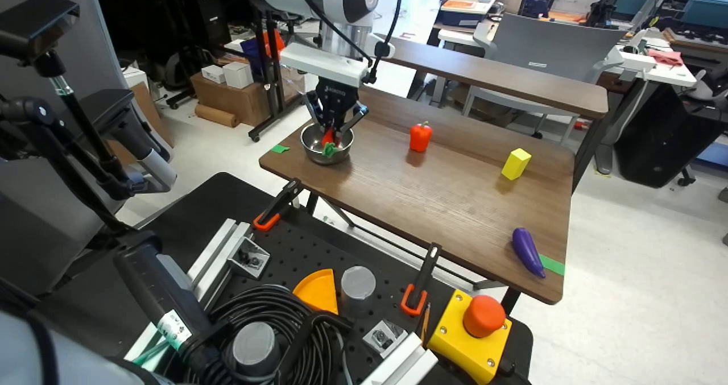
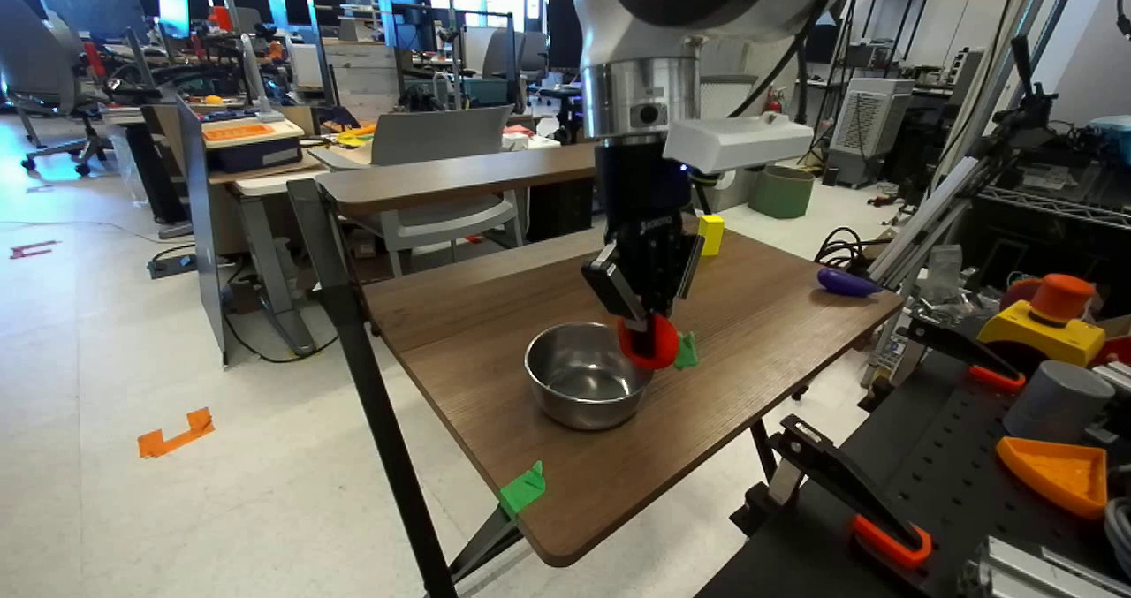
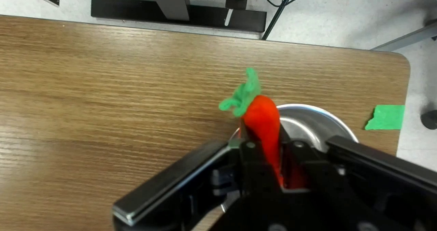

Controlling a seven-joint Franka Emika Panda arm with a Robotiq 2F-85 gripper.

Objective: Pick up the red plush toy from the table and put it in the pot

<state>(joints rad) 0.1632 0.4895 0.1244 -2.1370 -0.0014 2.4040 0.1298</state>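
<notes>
The red plush toy [image 1: 328, 139] with its green top is held between the fingers of my gripper [image 1: 331, 132]. In an exterior view the toy [image 2: 668, 351] overlaps the rim on one side of the silver pot [image 2: 585, 411], with its green part outside the rim. In the wrist view the toy [image 3: 264, 116] lies between the fingers [image 3: 262, 140], and the pot [image 3: 304, 123] shows below and behind them, partly hidden. The pot [image 1: 318, 156] stands upright on the table near a corner. The exact height of the toy over the rim is hard to tell.
On the table [image 1: 455, 197] stand a red-orange pepper [image 1: 421, 137] and a yellow block [image 1: 516, 164]. A purple eggplant [image 1: 527, 251] lies near the far corner. Green tape [image 2: 523, 489] marks the table edge by the pot. Clamps [image 1: 421, 280] hold the neighbouring black bench.
</notes>
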